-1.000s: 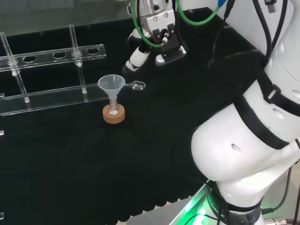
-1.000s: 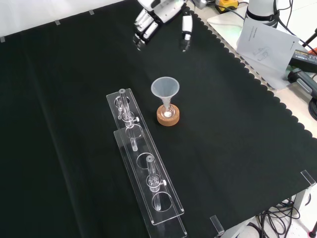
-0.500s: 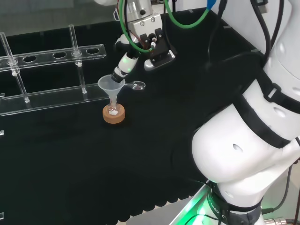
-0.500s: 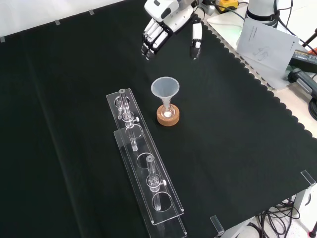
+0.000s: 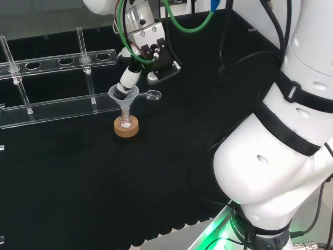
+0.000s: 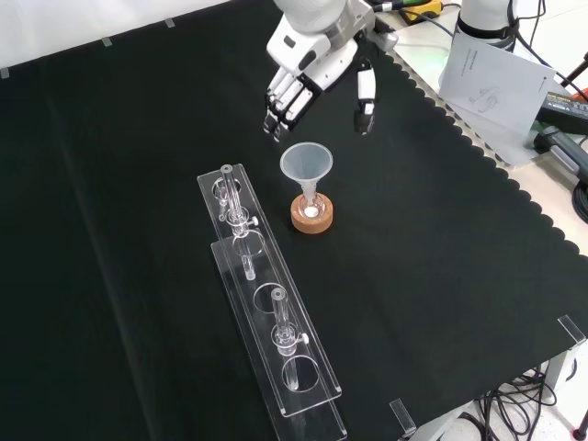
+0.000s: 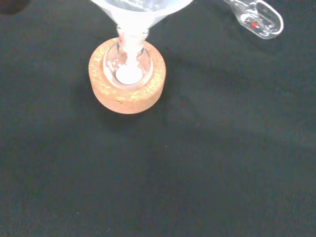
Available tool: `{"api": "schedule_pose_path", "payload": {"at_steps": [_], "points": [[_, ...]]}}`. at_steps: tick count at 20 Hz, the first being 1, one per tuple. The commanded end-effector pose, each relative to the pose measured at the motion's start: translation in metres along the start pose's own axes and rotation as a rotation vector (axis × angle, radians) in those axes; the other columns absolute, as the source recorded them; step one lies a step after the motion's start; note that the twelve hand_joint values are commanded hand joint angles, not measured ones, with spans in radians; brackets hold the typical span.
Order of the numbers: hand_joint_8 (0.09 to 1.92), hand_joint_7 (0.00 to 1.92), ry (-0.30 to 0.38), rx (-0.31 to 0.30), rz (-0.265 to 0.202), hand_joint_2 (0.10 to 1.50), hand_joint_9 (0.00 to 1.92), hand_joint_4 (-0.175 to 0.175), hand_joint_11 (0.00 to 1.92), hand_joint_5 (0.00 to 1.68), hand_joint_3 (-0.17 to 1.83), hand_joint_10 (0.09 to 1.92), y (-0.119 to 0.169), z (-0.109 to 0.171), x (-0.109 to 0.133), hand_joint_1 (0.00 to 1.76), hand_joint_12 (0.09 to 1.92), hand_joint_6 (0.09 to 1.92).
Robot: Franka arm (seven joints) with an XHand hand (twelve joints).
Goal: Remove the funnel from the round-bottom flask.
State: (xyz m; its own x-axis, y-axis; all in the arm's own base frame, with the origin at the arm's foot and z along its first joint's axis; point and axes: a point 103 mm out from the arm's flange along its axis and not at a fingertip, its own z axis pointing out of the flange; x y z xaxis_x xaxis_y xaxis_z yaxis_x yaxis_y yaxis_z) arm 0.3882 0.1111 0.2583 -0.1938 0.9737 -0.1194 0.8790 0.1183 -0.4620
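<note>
A translucent white funnel [image 5: 124,94] [image 6: 306,163] [image 7: 140,10] stands upright in the neck of a small round-bottom flask [image 7: 128,64] that rests in a cork ring [image 5: 126,127] [image 6: 311,215] [image 7: 127,89]. White powder lies in the flask's bottom. My hand [image 5: 151,47] [image 6: 308,64] hovers just above and behind the funnel, open, with straight fingers [image 6: 278,103] on one side of the rim and the thumb [image 6: 365,92] on the other. In the head view a fingertip [image 5: 123,88] overlaps the funnel's rim; whether it touches is unclear.
A clear two-tier rack [image 5: 57,107] [image 6: 266,312] with upright rods stands beside the flask. A small clear spoon-like piece [image 5: 152,95] [image 7: 256,17] lies on the cloth close to the funnel. White arm links [image 5: 281,156] take up the head view's right.
The hand has come down and toward the funnel, from well behind it to right over its rim. Its fingers stay spread. Funnel and flask have not moved.
</note>
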Motion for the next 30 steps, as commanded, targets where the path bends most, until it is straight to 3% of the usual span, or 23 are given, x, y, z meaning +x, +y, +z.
{"api": "schedule_pose_path", "payload": {"at_steps": [1, 16, 30], "points": [[0.2, 0.0, -0.054, 0.012, -0.014, 0.71, 0.07, -0.046, 0.24, 0.04, 0.15, 0.82, 0.012, 0.005, 0.015, 0.55, 1.46, 0.09], [0.11, 0.0, -0.042, 0.049, -0.023, 0.71, 0.02, -0.043, 0.21, 0.03, 0.13, 0.84, 0.035, 0.023, 0.019, 0.55, 1.47, 0.09], [0.09, 0.0, -0.056, 0.011, -0.014, 0.71, 0.01, -0.044, 0.21, 0.01, 0.13, 0.85, 0.041, 0.026, 0.017, 0.55, 1.47, 0.09]]}}
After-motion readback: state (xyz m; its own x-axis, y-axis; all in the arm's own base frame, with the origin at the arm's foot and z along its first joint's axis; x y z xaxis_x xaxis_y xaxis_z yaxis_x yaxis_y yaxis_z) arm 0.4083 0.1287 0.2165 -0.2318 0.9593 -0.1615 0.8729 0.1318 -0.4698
